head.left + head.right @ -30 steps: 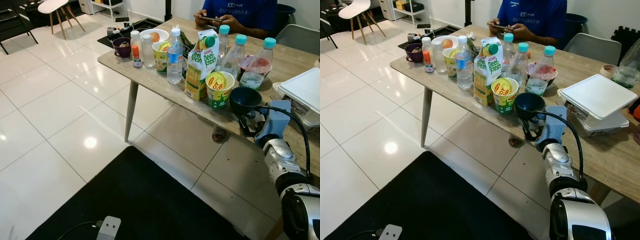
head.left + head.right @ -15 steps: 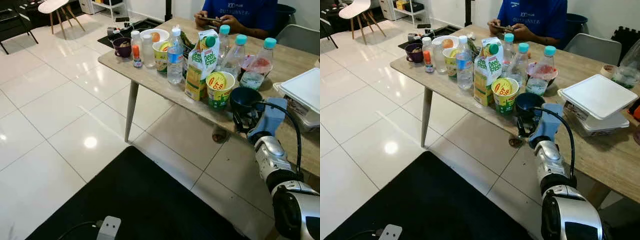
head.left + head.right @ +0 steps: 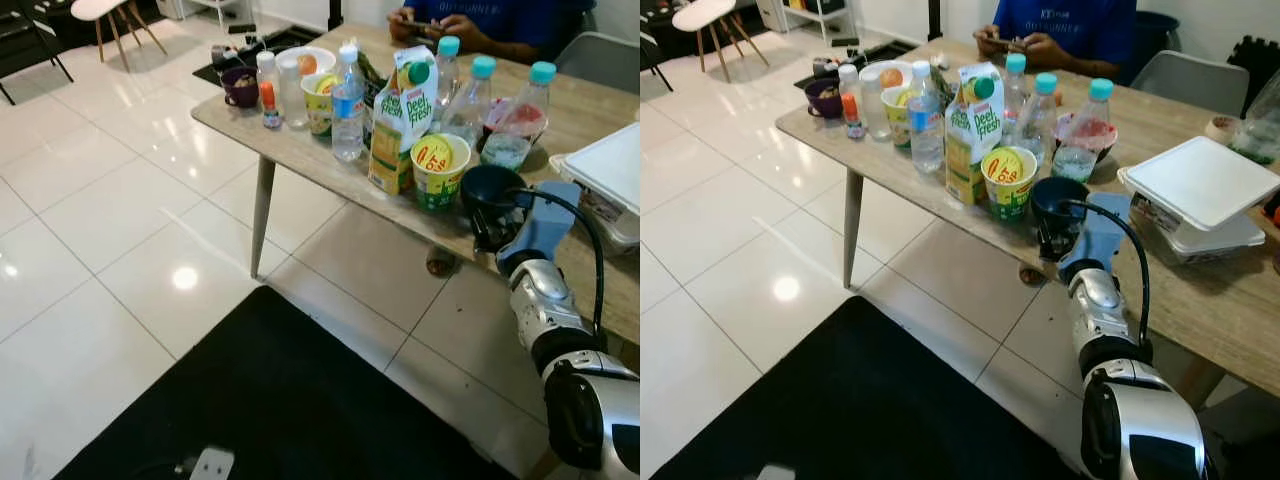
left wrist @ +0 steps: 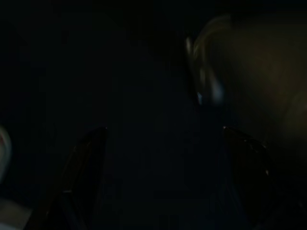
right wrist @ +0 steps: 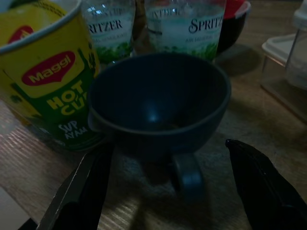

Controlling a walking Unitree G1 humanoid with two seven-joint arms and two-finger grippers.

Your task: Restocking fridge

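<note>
Right gripper [image 5: 165, 187] at the near worktop [image 3: 1200, 300] edge, jaws spread wide and released either side of a dark cup [image 3: 1058, 200], handle turned toward the wrist; nothing gripped. Cup standing upright near the edge, empty inside as far as the dim wrist view tells. Likely light and rigid, probably ceramic or hard plastic, with a smooth glazed-looking wall that may slip, so best taken across the body just above the handle, or by pinching the rim next to it; chipping a risk if knocked on the worktop. Just to its left, nearly touching, a Maggi noodle cup [image 3: 1008, 180], light and easy to tip. Beyond that a tall juice carton [image 3: 973, 130], and behind the cup two Spritzer bottles [image 5: 184, 24] with teal caps, close enough to be nudged by a jaw pushed too deep. Farther left a water bottle [image 3: 926, 120], a purple mug [image 3: 826, 98] and small jars. To the right a white foam box [image 3: 1200, 180] on a stack, well apart from the cup. At the far side a seated person in a blue shirt [image 3: 1070, 20] holding a phone. Left gripper in a very dark wrist view, its state impossible to tell. Below, white tiled floor [image 3: 90, 230] and a black mat [image 3: 290, 400].
</note>
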